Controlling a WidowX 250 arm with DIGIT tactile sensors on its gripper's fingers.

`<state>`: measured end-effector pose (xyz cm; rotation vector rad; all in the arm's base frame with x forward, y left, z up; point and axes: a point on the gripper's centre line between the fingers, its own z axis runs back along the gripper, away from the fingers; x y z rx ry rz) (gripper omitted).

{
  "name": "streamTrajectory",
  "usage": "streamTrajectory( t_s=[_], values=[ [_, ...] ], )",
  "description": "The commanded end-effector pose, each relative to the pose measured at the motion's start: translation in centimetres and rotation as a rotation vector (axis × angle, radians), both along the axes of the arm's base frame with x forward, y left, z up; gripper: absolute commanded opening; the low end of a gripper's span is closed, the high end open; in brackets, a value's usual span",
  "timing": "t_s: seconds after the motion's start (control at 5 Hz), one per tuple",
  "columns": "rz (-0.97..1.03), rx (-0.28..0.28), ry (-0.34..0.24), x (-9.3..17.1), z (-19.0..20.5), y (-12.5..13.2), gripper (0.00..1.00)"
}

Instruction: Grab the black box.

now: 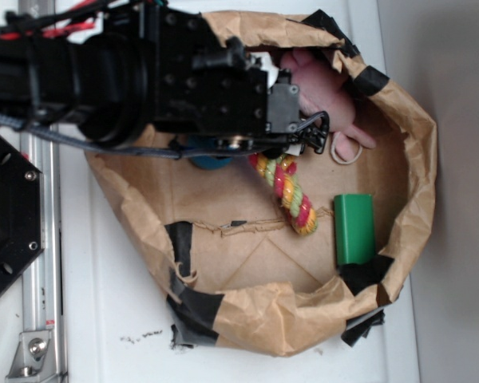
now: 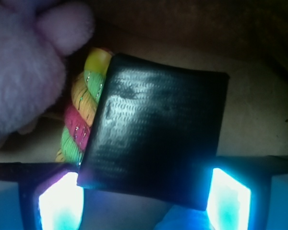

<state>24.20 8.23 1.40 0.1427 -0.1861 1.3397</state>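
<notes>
The black box [image 2: 156, 139], glossy with rounded corners, fills the middle of the wrist view, slightly tilted. It sits between my two glowing fingers, and its lower corners touch both pads. My gripper [image 2: 144, 199] is shut on it. In the exterior view the gripper [image 1: 313, 137] is low inside the brown paper bag [image 1: 419, 159], and the arm hides the box.
A striped rope toy [image 1: 291, 191] [image 2: 81, 120] lies right beside the box. A pink plush [image 1: 327, 96] [image 2: 24, 72] is at the bag's far side. A green block [image 1: 354, 230] stands to the right. A blue ball [image 1: 211, 162] shows under the arm.
</notes>
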Motion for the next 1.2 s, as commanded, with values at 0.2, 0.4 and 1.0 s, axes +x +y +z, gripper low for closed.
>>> streamTrajectory(
  t_s=[0.2, 0.4, 1.0],
  values=[
    [0.017, -0.064, 0.058, -5.5, 0.7, 1.2, 0.0],
    [-0.001, -0.045, 0.088, -5.4, 1.1, 1.2, 0.0],
    [-0.093, -0.023, 0.064, -4.8, 2.7, 0.2, 0.0]
  ],
)
